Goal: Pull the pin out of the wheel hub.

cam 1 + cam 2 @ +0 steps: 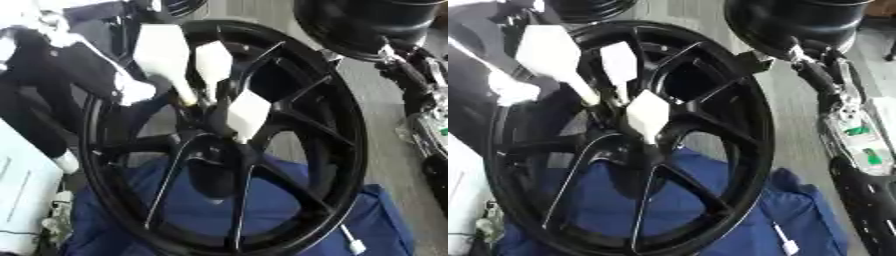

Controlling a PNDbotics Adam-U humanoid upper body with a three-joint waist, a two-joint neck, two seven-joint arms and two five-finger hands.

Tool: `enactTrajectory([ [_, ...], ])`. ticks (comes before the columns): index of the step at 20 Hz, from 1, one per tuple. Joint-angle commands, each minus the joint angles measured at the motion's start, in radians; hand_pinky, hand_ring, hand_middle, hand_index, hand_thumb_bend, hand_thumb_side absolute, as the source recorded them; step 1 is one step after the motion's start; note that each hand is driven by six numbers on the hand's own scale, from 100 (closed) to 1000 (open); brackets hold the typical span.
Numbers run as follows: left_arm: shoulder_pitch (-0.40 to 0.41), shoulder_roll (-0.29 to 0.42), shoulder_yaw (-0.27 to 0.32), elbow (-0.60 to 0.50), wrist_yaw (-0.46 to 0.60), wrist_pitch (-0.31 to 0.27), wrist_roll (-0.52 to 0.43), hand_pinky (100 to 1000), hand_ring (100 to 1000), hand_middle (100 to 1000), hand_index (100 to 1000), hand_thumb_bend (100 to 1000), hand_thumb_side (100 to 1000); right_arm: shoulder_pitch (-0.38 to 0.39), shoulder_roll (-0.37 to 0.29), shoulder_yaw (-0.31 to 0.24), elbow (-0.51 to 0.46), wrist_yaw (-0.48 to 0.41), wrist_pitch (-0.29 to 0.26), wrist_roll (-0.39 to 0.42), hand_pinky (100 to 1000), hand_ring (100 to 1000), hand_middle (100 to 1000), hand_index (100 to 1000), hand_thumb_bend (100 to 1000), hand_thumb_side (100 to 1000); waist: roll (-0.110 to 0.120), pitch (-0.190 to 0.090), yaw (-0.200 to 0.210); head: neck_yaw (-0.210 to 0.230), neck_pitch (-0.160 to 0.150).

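- While the black wheel [262, 150] leans on a blue cloth [289, 210], left hand [188, 60] is by its upper left, white hex-headed pieces at its hub [214, 125].
- Cannot tell its grasp.
- Right hand: wrist only.

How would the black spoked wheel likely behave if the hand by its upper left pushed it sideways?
The wheel looks rigid, probably metal, so it should not flex. It stands tilted on its rim on a blue cloth, so it may roll or tip. The left hand, by its upper left, might steady it.

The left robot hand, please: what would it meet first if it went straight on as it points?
Probably a white hex-headed piece at the wheel hub, right ahead of the left robot hand and seemingly very close, though depth is unclear.
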Motion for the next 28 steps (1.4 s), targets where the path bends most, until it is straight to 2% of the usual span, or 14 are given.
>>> enactTrajectory([
  [1, 0.031, 0.096, 0.091, -0.047, 0.053, 0.045, 0.011, 487, 493, 452, 426, 120, 100, -0.009, -0.037, -0.015, -0.021, 0.003, -0.002, -0.006, 810, 675, 681, 770, 428, 389, 0.006, -0.018, 0.003, -0.009, -0.008],
  [6, 0.18, 0.212, 0.204, -0.05, 0.123, -0.009, 0.161, 487, 495, 453, 426, 122, 100, -0.01, -0.037, -0.017, -0.024, 0.003, -0.003, -0.01, 810, 674, 681, 770, 423, 391, 0.005, -0.013, 0.011, -0.015, -0.012],
  [9, 0.249, 0.25, 0.245, -0.05, 0.152, -0.023, 0.226, 487, 497, 454, 427, 123, 100, -0.012, -0.037, -0.017, -0.025, 0.003, -0.003, -0.01, 810, 674, 681, 770, 420, 393, 0.003, -0.011, 0.011, -0.014, -0.014],
  [13, 0.436, 0.308, 0.353, -0.045, 0.151, 0.031, 0.356, 494, 501, 460, 439, 154, 100, -0.013, -0.042, -0.025, -0.027, 0.002, -0.005, -0.019, 810, 674, 681, 770, 416, 394, -0.001, -0.004, 0.014, -0.021, -0.019],
  [17, 0.57, 0.312, 0.429, 0.033, 0.162, 0.07, 0.476, 539, 523, 482, 472, 214, 100, -0.016, -0.041, -0.034, -0.032, 0.003, -0.008, -0.028, 811, 674, 681, 770, 415, 394, -0.003, 0.0, 0.017, -0.027, -0.024],
  [19, 0.614, 0.304, 0.454, 0.086, 0.166, 0.069, 0.507, 594, 574, 530, 527, 251, 100, -0.017, -0.041, -0.038, -0.034, 0.004, -0.009, -0.033, 811, 674, 681, 770, 419, 393, -0.003, 0.002, 0.018, -0.03, -0.025],
  [22, 0.653, 0.293, 0.469, 0.148, 0.169, 0.052, 0.496, 764, 775, 722, 730, 345, 100, -0.017, -0.041, -0.04, -0.036, 0.005, -0.009, -0.036, 811, 674, 681, 770, 422, 391, -0.004, 0.002, 0.018, -0.034, -0.025],
  [24, 0.67, 0.285, 0.475, 0.175, 0.157, 0.032, 0.471, 821, 829, 768, 779, 428, 313, -0.018, -0.04, -0.039, -0.036, 0.005, -0.009, -0.036, 811, 674, 681, 770, 423, 391, -0.006, 0.001, 0.017, -0.039, -0.025],
  [26, 0.68, 0.277, 0.482, 0.193, 0.14, 0.018, 0.46, 824, 833, 772, 785, 462, 409, -0.018, -0.04, -0.039, -0.036, 0.005, -0.008, -0.035, 811, 674, 682, 770, 423, 391, -0.008, -0.001, 0.016, -0.042, -0.026],
  [28, 0.684, 0.27, 0.487, 0.205, 0.128, 0.011, 0.458, 817, 829, 767, 779, 444, 409, -0.018, -0.04, -0.039, -0.035, 0.005, -0.007, -0.035, 811, 674, 682, 770, 424, 390, -0.009, -0.002, 0.016, -0.041, -0.027],
])
